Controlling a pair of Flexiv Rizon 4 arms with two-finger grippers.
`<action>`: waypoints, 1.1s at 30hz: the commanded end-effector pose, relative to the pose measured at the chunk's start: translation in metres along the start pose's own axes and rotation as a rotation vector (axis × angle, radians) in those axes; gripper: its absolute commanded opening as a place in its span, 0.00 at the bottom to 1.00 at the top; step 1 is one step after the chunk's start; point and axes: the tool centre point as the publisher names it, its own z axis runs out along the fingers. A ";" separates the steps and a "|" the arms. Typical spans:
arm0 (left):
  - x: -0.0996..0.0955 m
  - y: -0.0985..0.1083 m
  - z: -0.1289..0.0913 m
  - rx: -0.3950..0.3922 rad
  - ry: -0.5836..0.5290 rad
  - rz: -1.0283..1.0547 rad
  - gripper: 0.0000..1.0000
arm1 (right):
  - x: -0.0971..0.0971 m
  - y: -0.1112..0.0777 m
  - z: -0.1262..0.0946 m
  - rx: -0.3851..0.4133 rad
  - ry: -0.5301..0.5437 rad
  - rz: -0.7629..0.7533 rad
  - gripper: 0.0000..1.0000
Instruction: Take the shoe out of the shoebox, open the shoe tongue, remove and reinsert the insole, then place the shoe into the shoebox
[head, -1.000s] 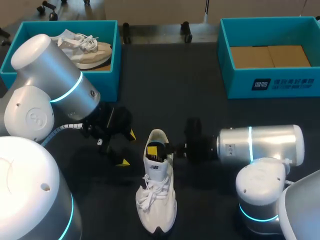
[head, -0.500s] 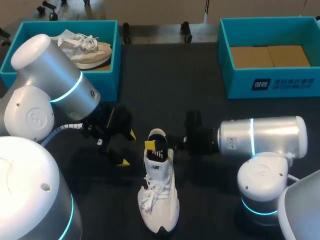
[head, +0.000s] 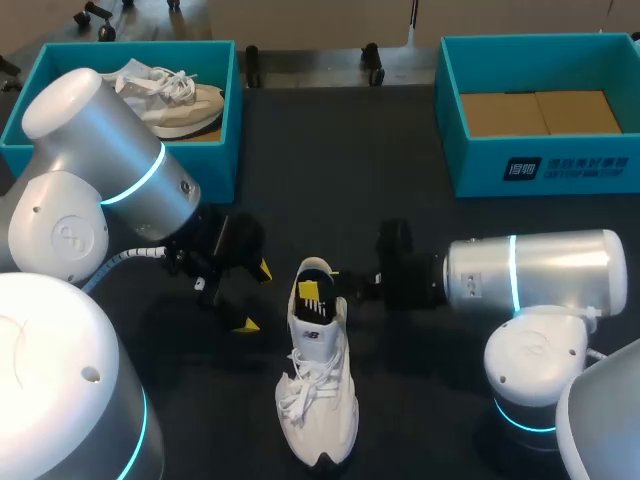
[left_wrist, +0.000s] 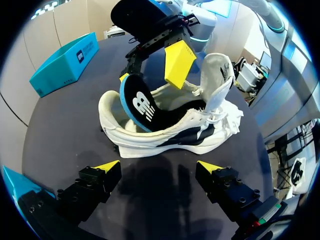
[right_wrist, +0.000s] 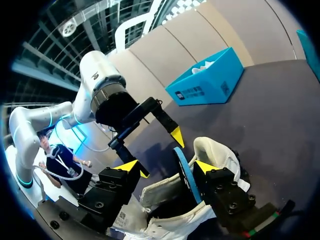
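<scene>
Half-seated insole (left_wrist: 137, 102) in the shoe (head: 315, 390) on the desk (head: 320, 170)
Your right end effector (right_wrist: 167, 166) straddled the insole at the shoe's heel, fingers spread; your left end effector (left_wrist: 159, 167) waited spread beside the shoe. A push could have buckled the insole.

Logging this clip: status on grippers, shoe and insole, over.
Left gripper open, empty, beside shoe. Right gripper open, straddling insole. Insole standing partly out of shoe, on table. Nothing in the way.

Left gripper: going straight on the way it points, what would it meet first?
Most likely the side of the white lace-up sneaker, which lies directly ahead of the open left gripper.
</scene>
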 end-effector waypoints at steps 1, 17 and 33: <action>0.002 0.001 0.000 0.002 -0.003 0.002 1.00 | 0.003 0.002 -0.013 0.017 -0.025 0.002 0.70; 0.000 -0.029 -0.104 0.036 0.033 0.204 1.00 | -0.014 0.027 -0.046 0.179 -0.062 0.067 0.68; 0.006 0.027 -0.156 0.017 0.148 0.108 1.00 | -0.029 0.058 -0.046 0.482 -0.247 0.250 0.47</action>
